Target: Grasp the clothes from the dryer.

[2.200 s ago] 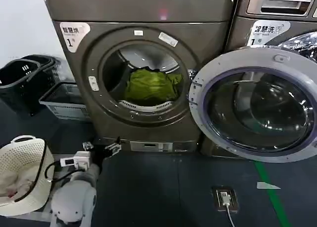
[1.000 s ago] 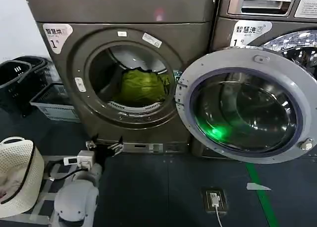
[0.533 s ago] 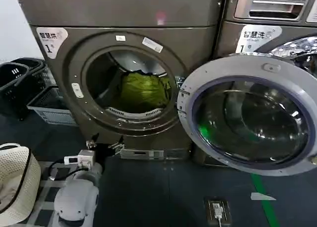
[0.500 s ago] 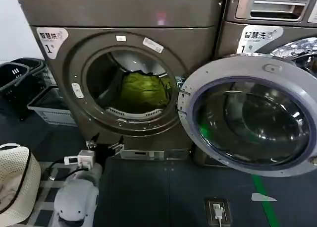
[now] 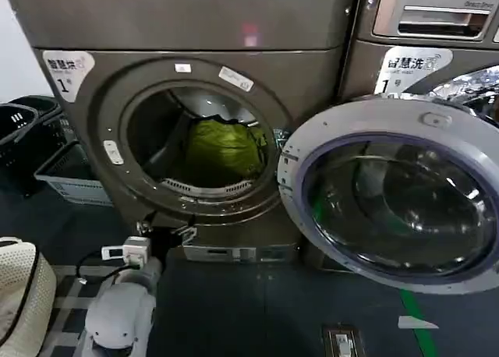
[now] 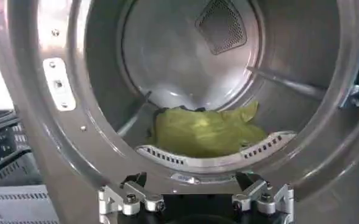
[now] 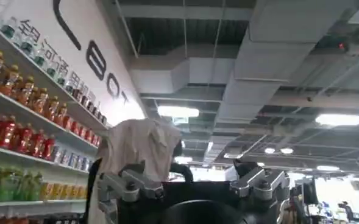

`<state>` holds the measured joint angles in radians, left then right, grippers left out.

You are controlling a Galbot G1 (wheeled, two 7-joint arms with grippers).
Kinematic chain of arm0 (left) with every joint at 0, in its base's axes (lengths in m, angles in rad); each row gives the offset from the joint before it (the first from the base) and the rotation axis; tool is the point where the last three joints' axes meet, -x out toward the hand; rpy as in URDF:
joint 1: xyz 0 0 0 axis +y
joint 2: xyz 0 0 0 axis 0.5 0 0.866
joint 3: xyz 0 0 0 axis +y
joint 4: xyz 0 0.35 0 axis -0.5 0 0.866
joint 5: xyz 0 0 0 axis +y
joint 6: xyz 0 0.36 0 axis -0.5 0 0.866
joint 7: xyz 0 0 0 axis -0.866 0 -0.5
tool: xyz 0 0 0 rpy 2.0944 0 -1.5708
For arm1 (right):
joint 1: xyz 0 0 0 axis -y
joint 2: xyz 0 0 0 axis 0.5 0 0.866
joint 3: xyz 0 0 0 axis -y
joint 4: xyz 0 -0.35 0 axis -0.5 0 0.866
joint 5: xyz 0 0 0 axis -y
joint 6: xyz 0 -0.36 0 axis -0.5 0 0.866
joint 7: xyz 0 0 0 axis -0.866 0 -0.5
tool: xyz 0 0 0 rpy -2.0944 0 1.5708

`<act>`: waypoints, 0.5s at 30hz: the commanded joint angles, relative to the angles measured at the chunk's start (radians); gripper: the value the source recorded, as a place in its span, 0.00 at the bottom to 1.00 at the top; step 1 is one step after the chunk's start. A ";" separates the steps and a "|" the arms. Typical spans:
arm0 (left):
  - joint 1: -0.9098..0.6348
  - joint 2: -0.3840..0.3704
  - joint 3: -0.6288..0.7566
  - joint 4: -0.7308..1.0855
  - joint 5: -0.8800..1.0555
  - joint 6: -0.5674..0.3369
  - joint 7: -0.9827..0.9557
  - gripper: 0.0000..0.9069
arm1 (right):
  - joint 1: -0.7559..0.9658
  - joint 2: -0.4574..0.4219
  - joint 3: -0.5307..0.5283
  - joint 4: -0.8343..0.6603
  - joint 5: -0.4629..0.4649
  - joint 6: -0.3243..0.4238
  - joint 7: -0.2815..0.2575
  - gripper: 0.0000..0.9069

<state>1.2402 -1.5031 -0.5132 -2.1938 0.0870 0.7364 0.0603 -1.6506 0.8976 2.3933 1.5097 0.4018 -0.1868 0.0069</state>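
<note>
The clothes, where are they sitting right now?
In the head view the clothes lie inside the dryer drum, low and toward the right of the porthole, beyond the left hand.

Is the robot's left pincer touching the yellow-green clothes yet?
Apart. In the left wrist view the open left pincer sits outside the dryer's rim, while the clothes lie deeper inside the drum.

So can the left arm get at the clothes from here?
Probably yes: the left end effector is open, facing the dryer opening, door swung aside, nothing before the clothes.
</note>
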 commanded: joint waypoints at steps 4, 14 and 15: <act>0.002 0.000 0.002 0.001 0.000 0.049 0.000 1.00 | -0.001 0.001 0.002 -0.003 0.000 0.001 0.000 1.00; 0.004 -0.001 0.001 0.001 0.003 0.049 -0.001 1.00 | 0.001 0.002 -0.002 -0.006 -0.001 0.001 -0.001 1.00; 0.004 -0.001 0.002 0.001 0.005 0.049 -0.001 1.00 | 0.001 0.002 -0.002 -0.006 -0.001 0.001 -0.001 1.00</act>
<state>1.2431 -1.5044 -0.5114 -2.1932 0.0881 0.7364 0.0596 -1.6505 0.9000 2.3921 1.5038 0.4011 -0.1854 0.0058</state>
